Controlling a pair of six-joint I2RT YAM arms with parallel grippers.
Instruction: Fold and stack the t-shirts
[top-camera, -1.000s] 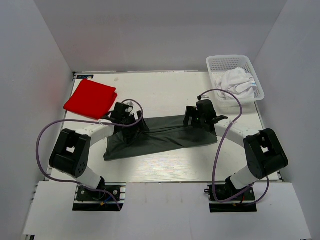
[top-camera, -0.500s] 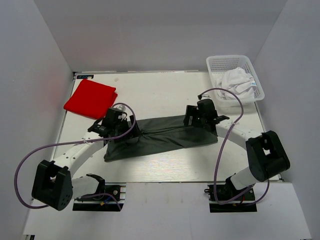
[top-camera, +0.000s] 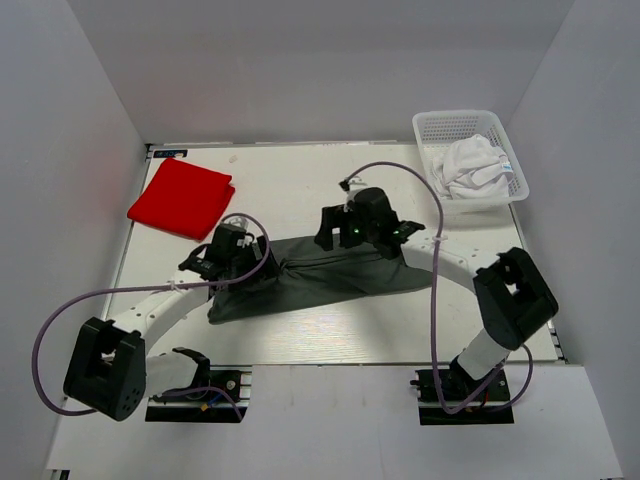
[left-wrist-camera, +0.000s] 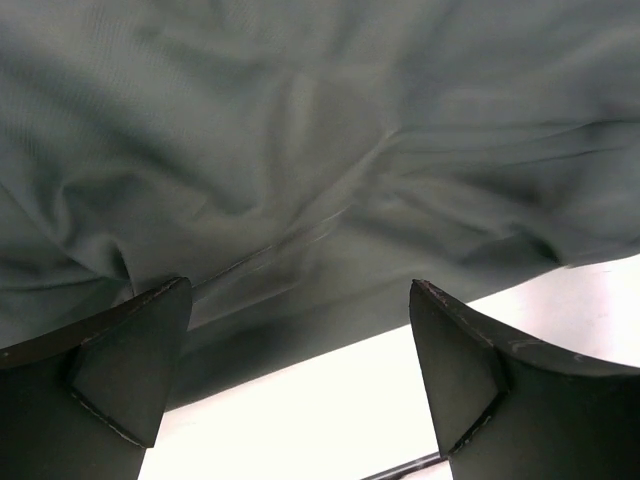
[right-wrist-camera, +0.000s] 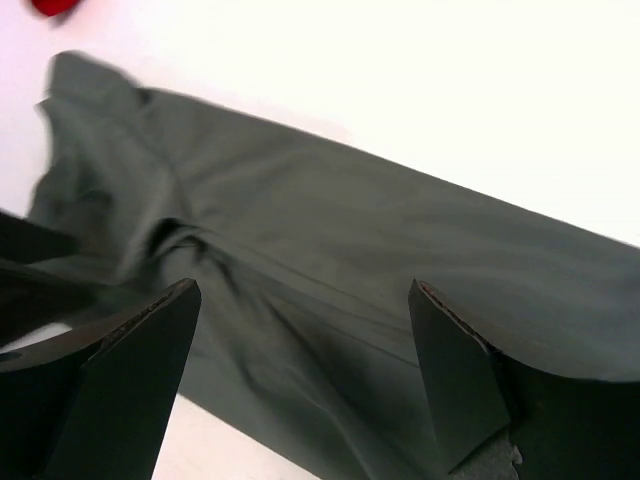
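The dark grey t-shirt (top-camera: 330, 275) lies as a long, wrinkled folded strip across the middle of the table. My left gripper (top-camera: 240, 262) is open over its left end; in the left wrist view (left-wrist-camera: 300, 285) the shirt (left-wrist-camera: 320, 150) fills the top and its near edge lies between the fingers (left-wrist-camera: 470, 370). My right gripper (top-camera: 326, 234) is open and empty above the middle of the shirt's far edge; in the right wrist view (right-wrist-camera: 302, 285) the cloth (right-wrist-camera: 340, 270) lies below it. The red t-shirt (top-camera: 180, 197) lies folded at the far left. The white t-shirt (top-camera: 470, 165) is crumpled in the basket.
A white mesh basket (top-camera: 440, 128) stands at the far right corner. White walls close in the table on three sides. Purple cables loop from both arms. Bare table (top-camera: 300, 185) shows beyond the grey shirt and in front of it.
My right gripper has moved left from the shirt's right end to above its middle. My left gripper has shifted slightly left, and its arm has swung outward.
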